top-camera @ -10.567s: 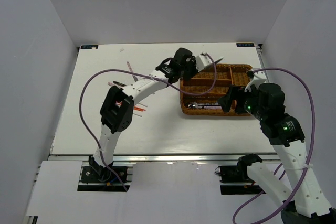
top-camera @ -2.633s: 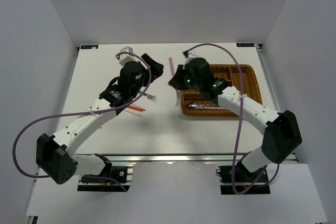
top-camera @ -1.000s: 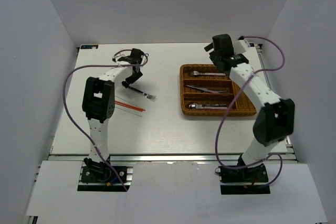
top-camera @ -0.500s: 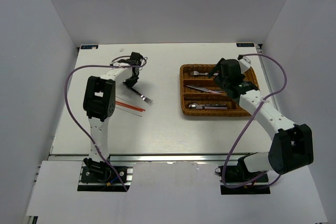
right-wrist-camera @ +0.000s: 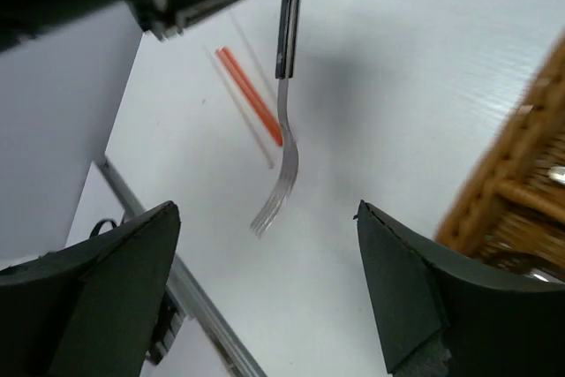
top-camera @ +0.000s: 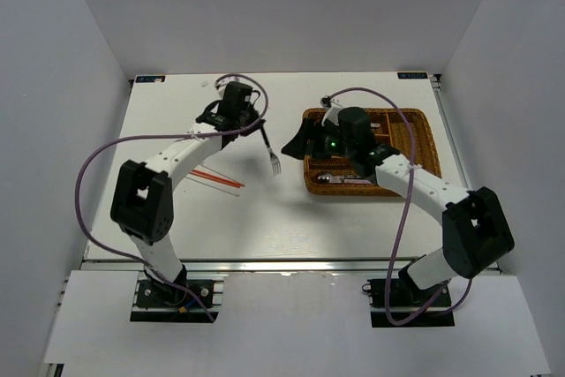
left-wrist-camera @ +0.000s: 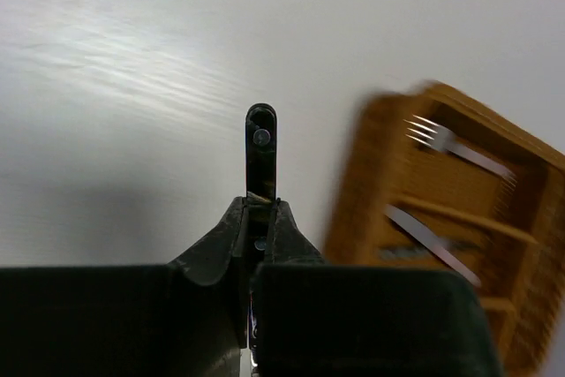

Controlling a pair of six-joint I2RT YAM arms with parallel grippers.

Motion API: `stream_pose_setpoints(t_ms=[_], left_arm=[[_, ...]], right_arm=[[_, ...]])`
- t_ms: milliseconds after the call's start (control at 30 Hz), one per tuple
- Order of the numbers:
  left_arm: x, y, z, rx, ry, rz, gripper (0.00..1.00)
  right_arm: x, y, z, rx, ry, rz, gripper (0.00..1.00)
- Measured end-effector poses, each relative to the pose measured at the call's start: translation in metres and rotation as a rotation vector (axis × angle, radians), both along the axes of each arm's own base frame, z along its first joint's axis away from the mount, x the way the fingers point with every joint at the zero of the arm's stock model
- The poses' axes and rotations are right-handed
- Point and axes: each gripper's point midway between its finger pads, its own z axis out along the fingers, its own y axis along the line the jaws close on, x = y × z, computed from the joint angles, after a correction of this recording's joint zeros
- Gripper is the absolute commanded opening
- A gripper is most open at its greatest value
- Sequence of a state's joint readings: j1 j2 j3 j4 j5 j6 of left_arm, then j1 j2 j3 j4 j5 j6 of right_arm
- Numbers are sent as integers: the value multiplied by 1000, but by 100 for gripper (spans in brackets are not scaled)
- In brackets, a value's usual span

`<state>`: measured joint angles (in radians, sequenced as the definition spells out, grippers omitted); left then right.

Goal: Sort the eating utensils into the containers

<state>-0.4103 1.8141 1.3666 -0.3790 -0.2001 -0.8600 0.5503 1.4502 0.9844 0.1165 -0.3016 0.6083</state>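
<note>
My left gripper (top-camera: 255, 121) is shut on the dark handle of a fork (top-camera: 272, 154) and holds it above the table, tines hanging down, left of the brown wicker tray (top-camera: 427, 140). In the left wrist view the handle (left-wrist-camera: 261, 140) sticks out past the shut jaws of the gripper (left-wrist-camera: 261, 206). The tray (left-wrist-camera: 366, 187) holds a fork (left-wrist-camera: 457, 150) and a knife (left-wrist-camera: 431, 237). My right gripper (top-camera: 297, 142) is open and empty just off the tray's left edge. Its wrist view shows the hanging fork (right-wrist-camera: 285, 161) between its spread fingers (right-wrist-camera: 93, 293).
Two red chopsticks (top-camera: 218, 179) and two thin white ones lie on the table left of the fork, also in the right wrist view (right-wrist-camera: 251, 97). A spoon (top-camera: 340, 179) lies in the tray's near compartment. The table's front rail (right-wrist-camera: 190, 297) runs below.
My left gripper has lifted the fork off the table and carried it right, toward the tray. My right gripper has swung left from over the tray to its left edge.
</note>
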Motion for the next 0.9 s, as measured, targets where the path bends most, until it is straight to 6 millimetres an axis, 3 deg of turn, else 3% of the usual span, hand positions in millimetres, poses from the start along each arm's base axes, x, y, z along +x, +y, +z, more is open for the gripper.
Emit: stream_pose_setpoints(t_ms=[33,100,200,367,467,500,533,567,633,667,733,833,900], left_arm=[[-3,-21,28,-30,-67,-72,0],[-13,-50,64,-76,-155,-174,0],[-32,-78,93,-138,-225,-283,0],[-49,-92,91,-180,-212,-359,0],[-58,-97,82,-184,-185,-384,1],[-60,-100,81,-186,-181,-394,5],[-63,-103,81,-189,-180,-404,13],[-64,-105,82,-188,-182,-412,42],[-63,-103,87,-185,-197,-413,67],[-63,-103,88,-188,-202,-407,84],[-63,-101,88,-172,-195,-394,95],[-57,-82,92,-81,-188,-290,98],[-50,-58,105,-7,-217,-175,98]], right_arm=[[-7,10,-2,-2,2,44,84],[-12,23,-7,-3,10,93,83],[-13,32,-13,-17,16,117,83],[-10,40,-10,-27,-5,115,77],[-8,42,-7,-28,-22,108,56],[-7,42,-6,-25,-26,103,28],[-6,42,-6,-26,-31,101,7],[-4,42,-6,-28,-30,95,0],[4,34,-18,-52,10,44,0],[8,33,-21,-54,16,30,0],[12,32,-25,-57,30,10,0],[25,19,-26,-27,81,-83,0],[45,-7,-31,6,130,-216,0]])
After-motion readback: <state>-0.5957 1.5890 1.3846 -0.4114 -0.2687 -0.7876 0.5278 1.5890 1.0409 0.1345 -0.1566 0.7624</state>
